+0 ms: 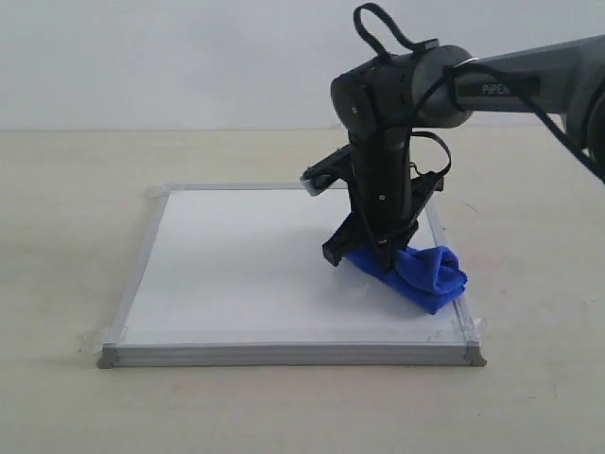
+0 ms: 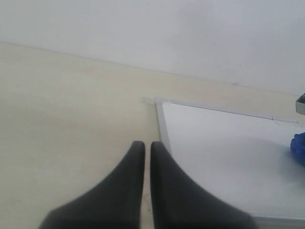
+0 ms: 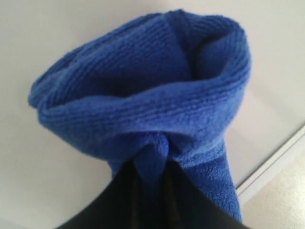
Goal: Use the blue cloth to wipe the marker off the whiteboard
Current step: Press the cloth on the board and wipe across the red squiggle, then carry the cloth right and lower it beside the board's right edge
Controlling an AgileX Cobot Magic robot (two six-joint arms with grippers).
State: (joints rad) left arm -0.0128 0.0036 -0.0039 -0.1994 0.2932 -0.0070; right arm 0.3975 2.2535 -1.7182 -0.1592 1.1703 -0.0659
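Observation:
The whiteboard (image 1: 246,270) lies flat on the table, its silver frame taped at the corners. No red marker line shows on its white surface in any view. The blue cloth (image 1: 421,270) is bunched on the board's right side near the front corner. My right gripper (image 1: 378,251) points down onto it and is shut on a pinched fold of the blue cloth (image 3: 157,95). My left gripper (image 2: 147,145) is shut with nothing between its fingers, held well above the table and pointing nearly level toward the whiteboard (image 2: 228,152). A sliver of the blue cloth (image 2: 299,148) shows at that view's edge.
The beige table (image 1: 76,189) surrounds the board, with a pale wall behind. The right arm (image 1: 501,85) reaches in from the upper right above the board's back right part.

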